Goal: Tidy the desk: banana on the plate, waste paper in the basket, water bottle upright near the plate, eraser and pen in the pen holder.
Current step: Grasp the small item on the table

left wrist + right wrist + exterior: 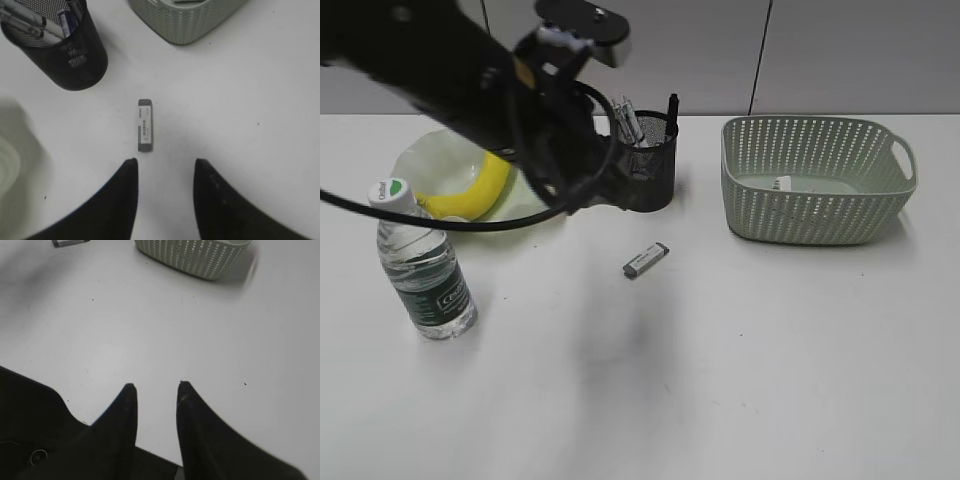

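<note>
The eraser (646,260), a small grey and white bar, lies flat on the desk (720,380). In the left wrist view the eraser (144,125) is just beyond the tips of my left gripper (165,161), which is open and empty above the desk. The black mesh pen holder (645,165) has pens (628,120) standing in it. The banana (470,190) lies on the pale-green plate (425,155). In front of the plate the water bottle (420,265) stands upright. A scrap of waste paper (780,184) lies inside the basket (815,215). My right gripper (156,385) is open and holds nothing.
My left arm (460,70) reaches in from the upper left over the plate and hides part of it. The right wrist view shows the basket (192,255) and the eraser (70,242) at its far edge, with bare white desk (165,330) in between.
</note>
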You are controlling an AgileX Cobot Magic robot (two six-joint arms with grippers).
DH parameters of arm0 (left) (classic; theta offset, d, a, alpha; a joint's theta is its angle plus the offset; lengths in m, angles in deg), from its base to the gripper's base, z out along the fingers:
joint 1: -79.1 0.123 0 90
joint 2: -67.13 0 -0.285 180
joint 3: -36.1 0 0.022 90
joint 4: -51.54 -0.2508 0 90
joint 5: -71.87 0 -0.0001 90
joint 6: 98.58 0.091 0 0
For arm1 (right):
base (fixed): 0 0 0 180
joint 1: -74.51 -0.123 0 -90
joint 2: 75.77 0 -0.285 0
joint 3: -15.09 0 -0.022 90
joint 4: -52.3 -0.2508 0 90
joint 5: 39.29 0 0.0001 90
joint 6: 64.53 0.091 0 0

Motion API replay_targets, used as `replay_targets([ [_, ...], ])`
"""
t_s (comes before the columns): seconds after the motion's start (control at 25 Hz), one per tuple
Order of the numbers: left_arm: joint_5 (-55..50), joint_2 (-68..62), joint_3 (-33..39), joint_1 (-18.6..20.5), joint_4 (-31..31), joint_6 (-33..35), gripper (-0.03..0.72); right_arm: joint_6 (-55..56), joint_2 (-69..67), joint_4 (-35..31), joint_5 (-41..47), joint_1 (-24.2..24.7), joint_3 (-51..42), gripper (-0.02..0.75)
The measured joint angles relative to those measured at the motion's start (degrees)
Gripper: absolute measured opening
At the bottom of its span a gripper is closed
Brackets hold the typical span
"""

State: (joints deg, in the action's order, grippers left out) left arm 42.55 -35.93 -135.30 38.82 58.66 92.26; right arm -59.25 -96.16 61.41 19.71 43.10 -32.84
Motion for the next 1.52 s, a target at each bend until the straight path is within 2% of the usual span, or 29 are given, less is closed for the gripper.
replay_targets([
  [0.2,-2.18,-14.7,-11.49,0.0,-0.73,0.05,0.369,0.0,0.0,0.0,0.0,0.0,0.0,0.234],
  [0.48,-5.97,-26.86,-20.51,0.0,-2.26,0.05,0.382,0.0,0.0,0.0,0.0,0.0,0.0,0.232],
  [0.72,-5.75,-31.15,-23.39,0.0,-3.51,0.07,0.382,0.0,0.0,0.0,0.0,0.0,0.0,0.232],
  [1.08,-4.85,-35.03,-23.91,0.0,-4.95,0.07,0.382,0.0,0.0,0.0,0.03,0.0,0.0,0.232],
  [1.16,-4.66,-35.27,-23.95,0.0,-5.03,0.07,0.364,0.0,0.0,0.0,0.03,0.0,0.0,0.232],
  [1.24,-3.98,-35.48,-24.27,0.0,-5.08,0.07,0.305,0.0,0.0,0.0,0.03,0.0,0.0,0.232],
  [1.36,-3.65,-35.73,-24.47,0.0,-5.07,0.07,0.146,0.0,0.0,0.0,0.03,0.0,0.0,0.232],
  [1.52,-5.33,-34.57,-24.3,-0.07,-4.94,0.07,0.143,0.0,0.0,0.0,0.03,0.0,0.0,0.232],
])
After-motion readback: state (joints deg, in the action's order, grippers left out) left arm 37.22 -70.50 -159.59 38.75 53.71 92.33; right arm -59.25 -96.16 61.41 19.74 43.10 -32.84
